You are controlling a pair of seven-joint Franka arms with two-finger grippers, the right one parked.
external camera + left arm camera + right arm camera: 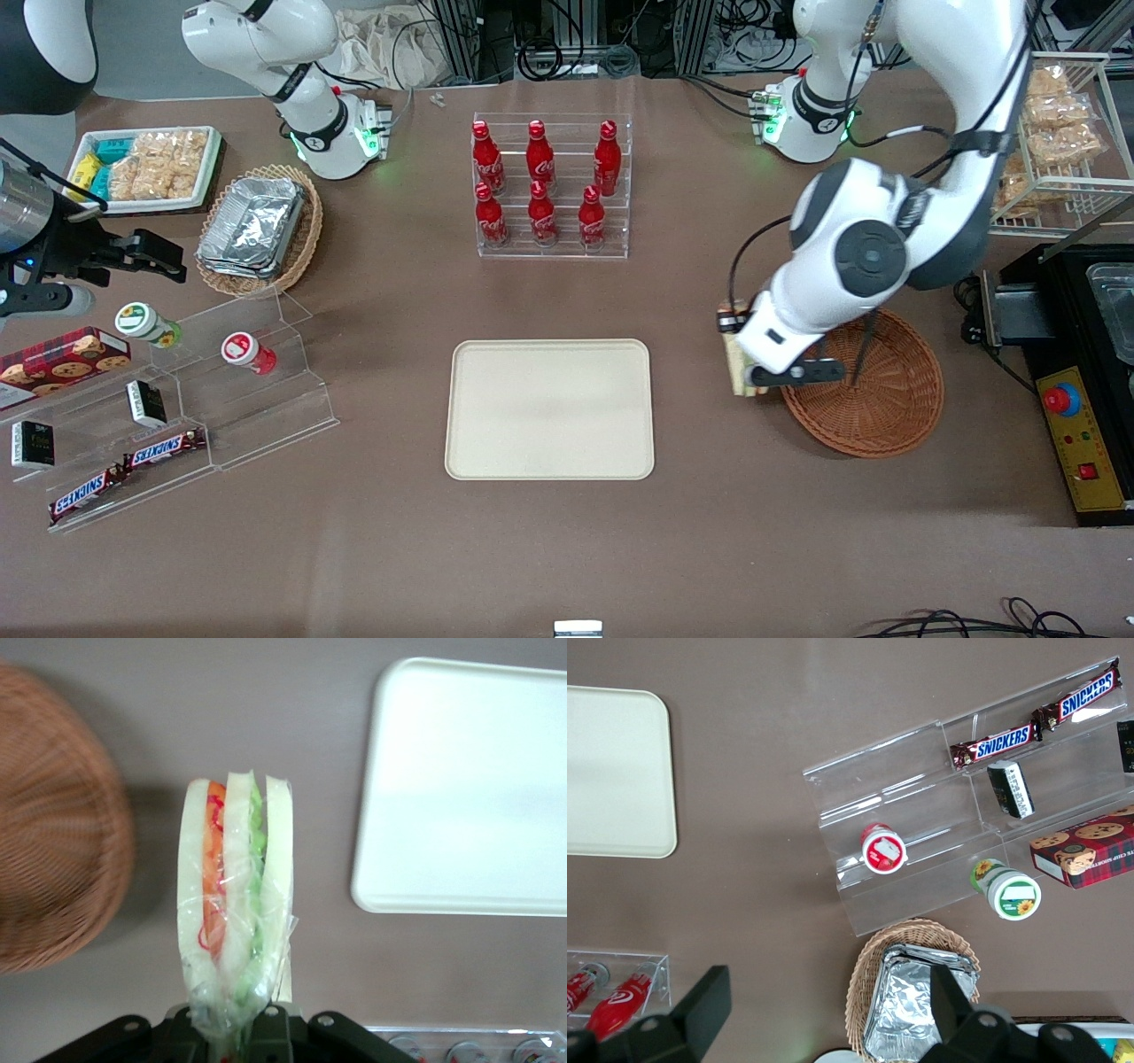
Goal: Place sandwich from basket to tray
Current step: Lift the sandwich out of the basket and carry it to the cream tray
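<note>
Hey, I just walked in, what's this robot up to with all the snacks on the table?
The left arm is moving a wrapped sandwich out of the reddish-brown wicker basket toward the cream tray. Its gripper is shut on the sandwich and holds it in the air over bare table, between the basket and the tray. No other food shows in the basket, and nothing lies on the tray yet. The cola bottles and the snack shelves are not being handled.

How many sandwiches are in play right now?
1: the sandwich is held by the gripper above the table, between the basket and the tray. None shows in the basket.
</note>
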